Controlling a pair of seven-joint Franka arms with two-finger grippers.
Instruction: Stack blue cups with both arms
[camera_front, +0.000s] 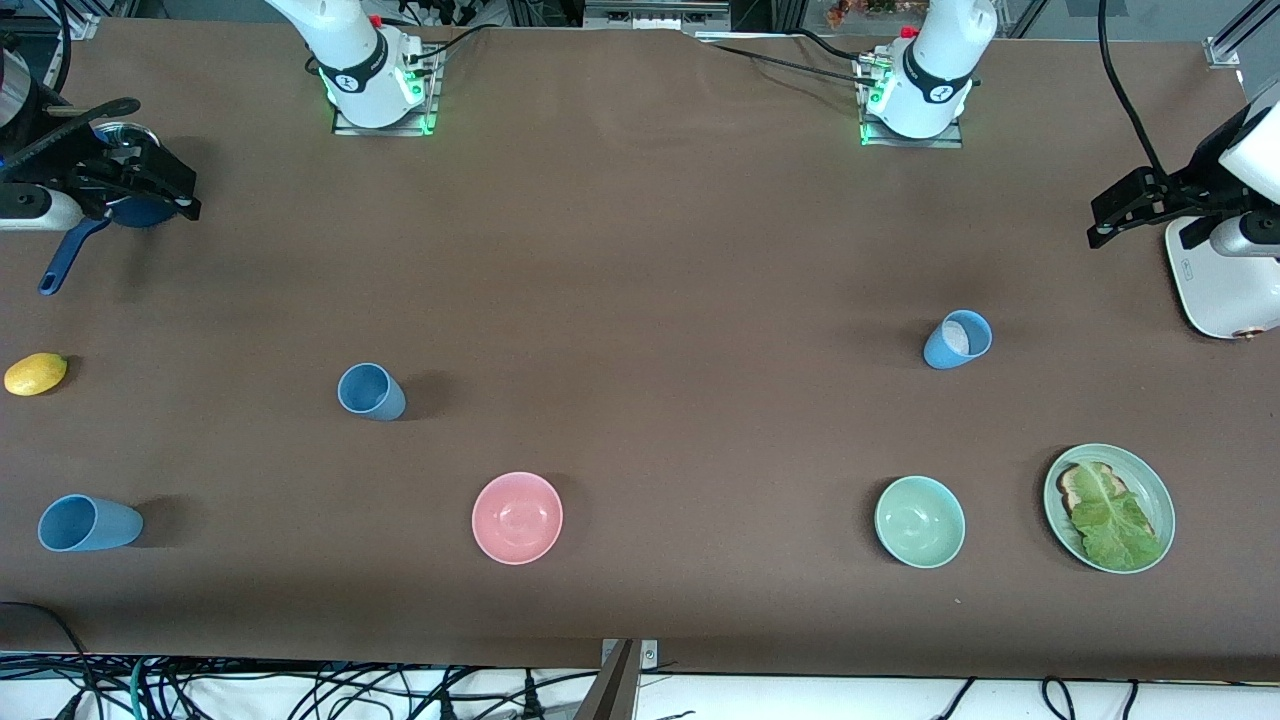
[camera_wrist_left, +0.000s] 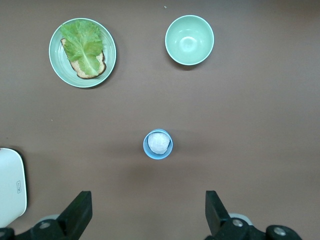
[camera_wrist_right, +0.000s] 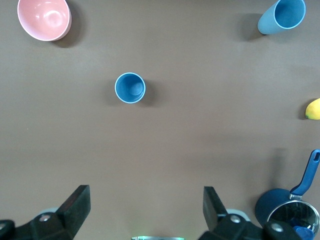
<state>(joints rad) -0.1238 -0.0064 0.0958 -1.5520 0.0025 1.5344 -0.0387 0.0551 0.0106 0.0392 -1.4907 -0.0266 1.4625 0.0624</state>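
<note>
Nearest the front camera on the brown worktop (camera_front: 640, 250), one blue cup (camera_front: 88, 523) stands at the right arm's end, in line with the pink bowl (camera_front: 517, 517), the green bowl (camera_front: 919, 521) and the plate (camera_front: 1160, 490) of toast and lettuce. Farther back, a second blue cup (camera_front: 370, 391) stands upright, with a lemon (camera_front: 35, 373) toward the right arm's end. A third blue cup (camera_front: 957, 340), with something white inside, is farther still. The right hand (camera_front: 150, 190) hangs wide open over the dark-blue pot (camera_front: 70, 250); the left hand (camera_front: 1125, 210) hangs wide open beside the white toaster (camera_front: 1225, 290).

Left end effector (camera_front: 1110, 215) and right end effector (camera_front: 170, 185) hang open, raised.
</note>
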